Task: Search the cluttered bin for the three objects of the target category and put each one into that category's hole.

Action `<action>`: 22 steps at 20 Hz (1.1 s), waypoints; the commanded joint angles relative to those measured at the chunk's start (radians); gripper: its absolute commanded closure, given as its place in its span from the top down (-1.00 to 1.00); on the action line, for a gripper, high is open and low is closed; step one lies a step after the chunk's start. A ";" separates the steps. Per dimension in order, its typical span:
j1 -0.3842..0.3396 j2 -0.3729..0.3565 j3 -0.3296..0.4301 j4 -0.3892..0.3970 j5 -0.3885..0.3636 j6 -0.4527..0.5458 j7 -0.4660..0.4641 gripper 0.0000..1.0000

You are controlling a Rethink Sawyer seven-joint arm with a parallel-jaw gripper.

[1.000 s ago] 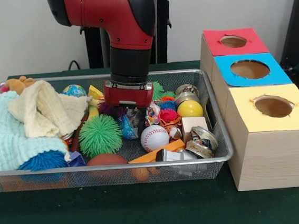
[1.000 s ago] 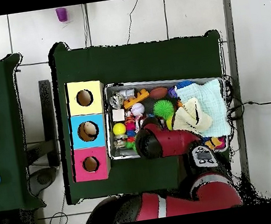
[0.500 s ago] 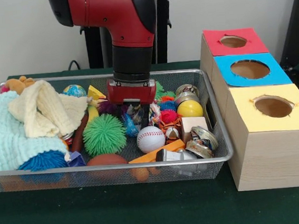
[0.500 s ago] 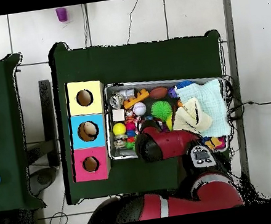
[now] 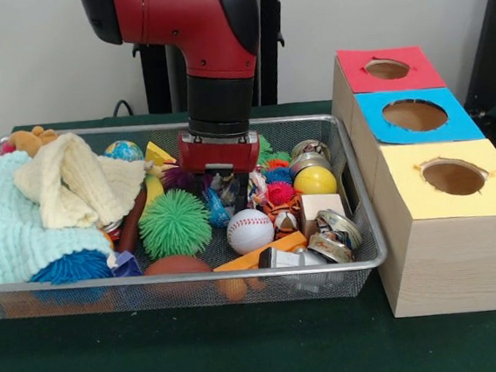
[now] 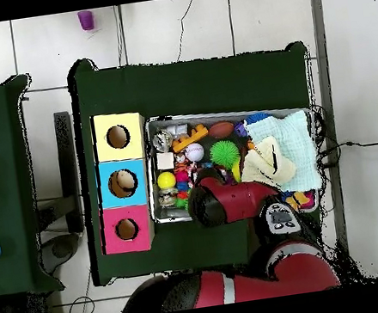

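Note:
The wire-mesh bin (image 5: 195,275) stands on the green table, full of clutter: a baseball (image 5: 251,230), a green spiky ball (image 5: 174,224), a yellow ball (image 5: 315,180), a globe ball (image 5: 122,151), a brown football (image 5: 176,265), metal cans (image 5: 336,230) and a wooden block (image 5: 320,207). My gripper (image 5: 228,192) reaches down into the bin's middle, just behind the baseball, among small crumpled and spiky toys. The clutter hides its tips. In the overhead view the red arm (image 6: 220,201) covers the gripper.
Three wooden boxes with a hole each stand beside the bin: red top (image 5: 388,69), blue top (image 5: 415,115), yellow top (image 5: 454,179). A mint cloth (image 5: 5,222) and a cream cloth (image 5: 76,180) fill the bin's other end, with a blue spiky ball (image 5: 71,267) below.
The wrist has shifted slightly toward the boxes. The baseball and the green spiky ball have shifted a little. Hardly anything differs over the last half second.

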 commanded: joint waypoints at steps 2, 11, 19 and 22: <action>0.006 0.039 0.059 0.096 -0.056 0.133 0.052 1.00; 0.023 0.081 0.042 0.079 -0.046 0.089 0.077 1.00; 0.005 0.021 0.064 0.119 -0.036 0.135 0.075 1.00; -0.010 -0.055 0.081 0.165 -0.020 0.191 0.072 1.00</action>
